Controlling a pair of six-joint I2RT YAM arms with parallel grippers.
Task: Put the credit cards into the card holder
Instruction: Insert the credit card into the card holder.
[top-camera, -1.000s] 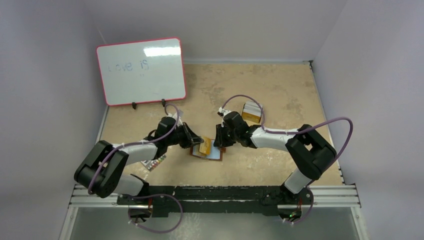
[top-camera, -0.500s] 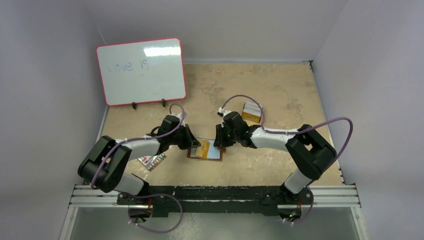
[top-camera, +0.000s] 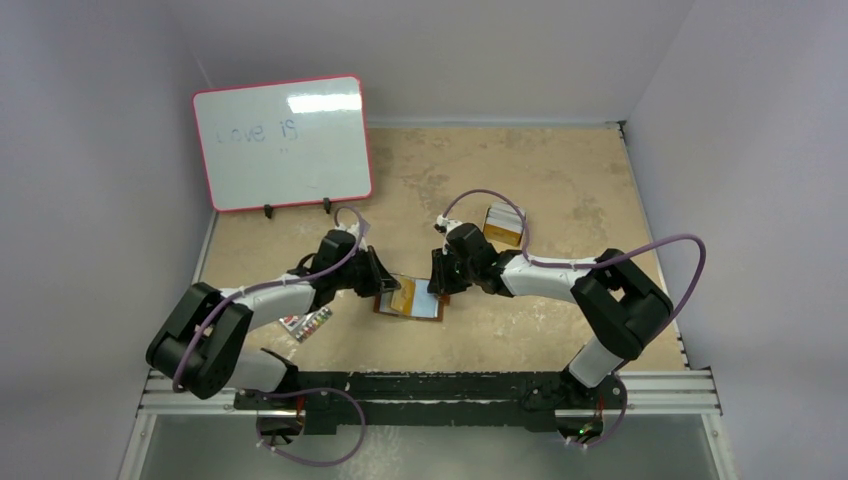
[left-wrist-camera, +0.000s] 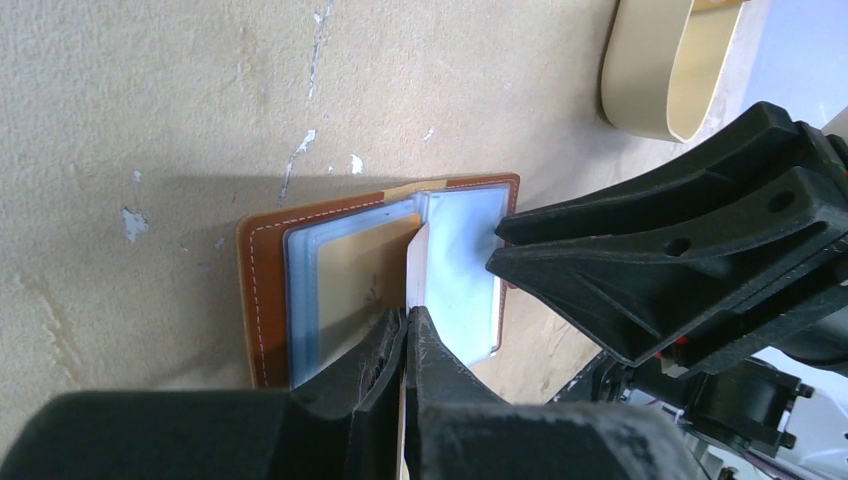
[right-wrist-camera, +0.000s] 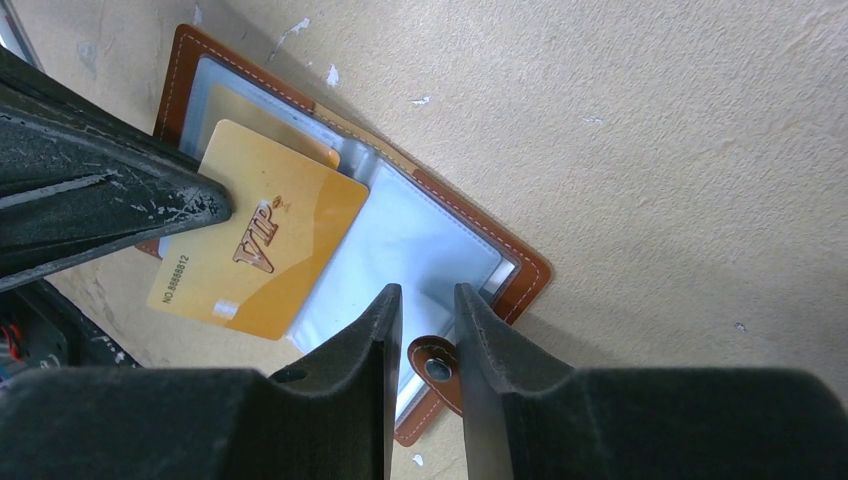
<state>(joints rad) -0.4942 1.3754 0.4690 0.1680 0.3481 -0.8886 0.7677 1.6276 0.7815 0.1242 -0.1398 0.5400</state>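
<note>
The brown leather card holder (top-camera: 412, 300) lies open on the table, its clear sleeves up. It also shows in the left wrist view (left-wrist-camera: 268, 290) and the right wrist view (right-wrist-camera: 520, 270). My left gripper (top-camera: 386, 286) is shut on a gold VIP card (right-wrist-camera: 260, 250), held edge-on (left-wrist-camera: 416, 268) over the holder's middle fold. Another gold card (left-wrist-camera: 350, 280) sits in the left sleeve. My right gripper (top-camera: 440, 286) rests on the holder's right side with its jaws a narrow gap apart. They straddle the snap tab (right-wrist-camera: 436, 366).
A tan oval tin (top-camera: 503, 225) holding cards stands right of the holder at the back, and it also shows in the left wrist view (left-wrist-camera: 660, 70). A red-framed whiteboard (top-camera: 283, 142) stands at the back left. A small coloured strip (top-camera: 306, 323) lies near the left arm.
My left arm has shifted slightly, keeping the gold card over the open holder. The right arm and the holder have not moved.
</note>
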